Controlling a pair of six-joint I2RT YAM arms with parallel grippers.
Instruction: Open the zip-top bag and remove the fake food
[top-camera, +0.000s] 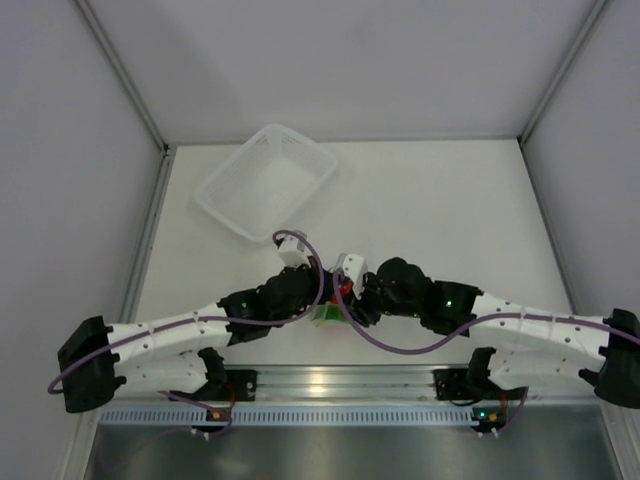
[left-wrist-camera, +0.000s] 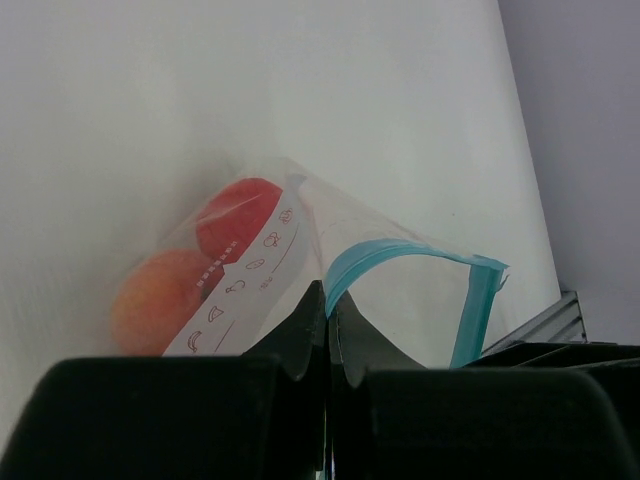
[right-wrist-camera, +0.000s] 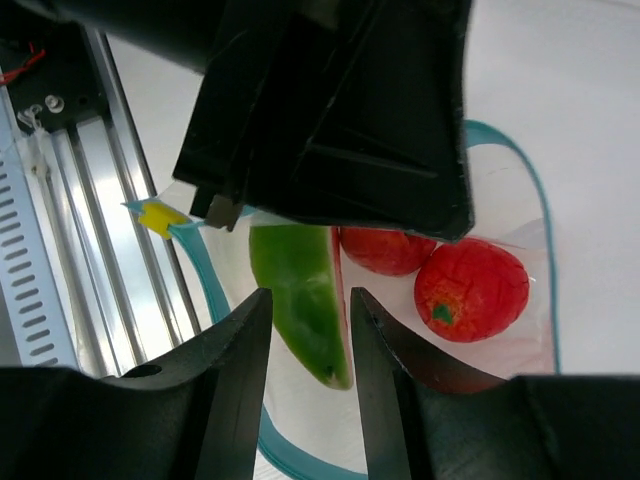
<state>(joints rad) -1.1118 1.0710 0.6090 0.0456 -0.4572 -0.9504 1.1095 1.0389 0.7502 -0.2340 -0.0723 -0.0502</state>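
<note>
The zip-top bag (left-wrist-camera: 270, 265) is held up over the white table between both arms, near the front edge (top-camera: 325, 316). My left gripper (left-wrist-camera: 327, 295) is shut on its light blue zip strip (left-wrist-camera: 400, 250) and holds one side of the mouth up. Through the plastic I see the red tomato (left-wrist-camera: 240, 215) and the orange fruit (left-wrist-camera: 155, 295). My right gripper (right-wrist-camera: 308, 297) is open at the bag's mouth, its fingertips either side of the green watermelon wedge (right-wrist-camera: 295, 280). The tomato (right-wrist-camera: 470, 288) and another red piece (right-wrist-camera: 385, 250) lie beside it. The left gripper's black body (right-wrist-camera: 340, 110) hangs above.
A white mesh basket (top-camera: 265, 180) stands at the back left. The aluminium rail (top-camera: 320, 385) runs along the front edge, close to the bag, also in the right wrist view (right-wrist-camera: 80, 250). A yellow tab (right-wrist-camera: 160, 217) sits on the zip strip's end. Enclosure walls stand on both sides.
</note>
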